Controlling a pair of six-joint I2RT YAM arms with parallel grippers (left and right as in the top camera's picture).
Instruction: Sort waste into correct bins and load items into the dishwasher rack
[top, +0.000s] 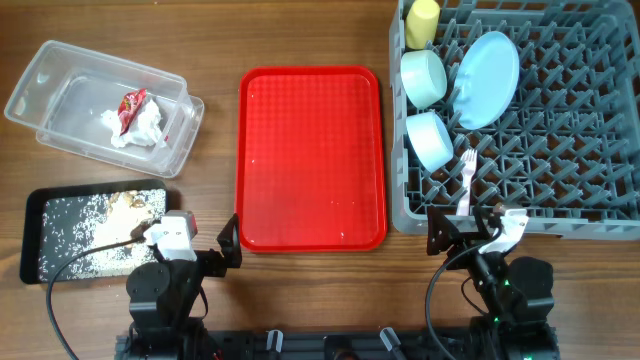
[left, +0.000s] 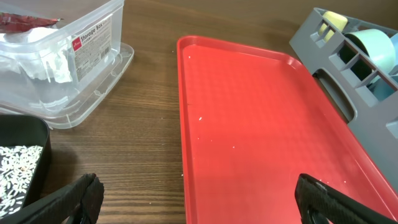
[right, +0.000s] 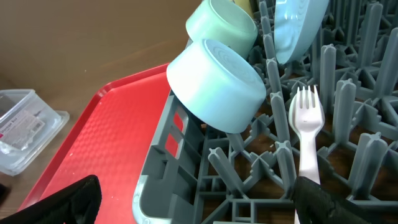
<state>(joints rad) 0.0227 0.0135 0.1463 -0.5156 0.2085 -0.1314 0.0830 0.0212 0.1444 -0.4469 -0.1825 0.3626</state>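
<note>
The grey dishwasher rack (top: 560, 190) stands at the right. It holds a yellow cup (top: 422, 22), a pale green bowl (top: 423, 77), a pale blue bowl (top: 430, 140), a pale blue plate (top: 487, 80) on edge and a white fork (top: 466, 180). The spoon is just visible behind the fork. The clear tub (top: 60, 75) holds the red wrapper (top: 131, 105) and white napkin (top: 140, 130). The black tray (top: 40, 205) holds crumbly scraps (top: 125, 205). My left gripper (top: 230, 245) (left: 199, 205) is open and empty over the red tray's near left edge. My right gripper (top: 465, 235) (right: 202, 205) is open at the rack's near edge, beside the fork (right: 306, 124).
A red serving tray (top: 310, 160) (left: 261, 124) lies bare in the middle between the bins and the rack. The tub (left: 62, 62) and black tray (left: 18, 162) sit left of the left gripper. The rack's pegs (right: 348, 118) stand close before the right gripper.
</note>
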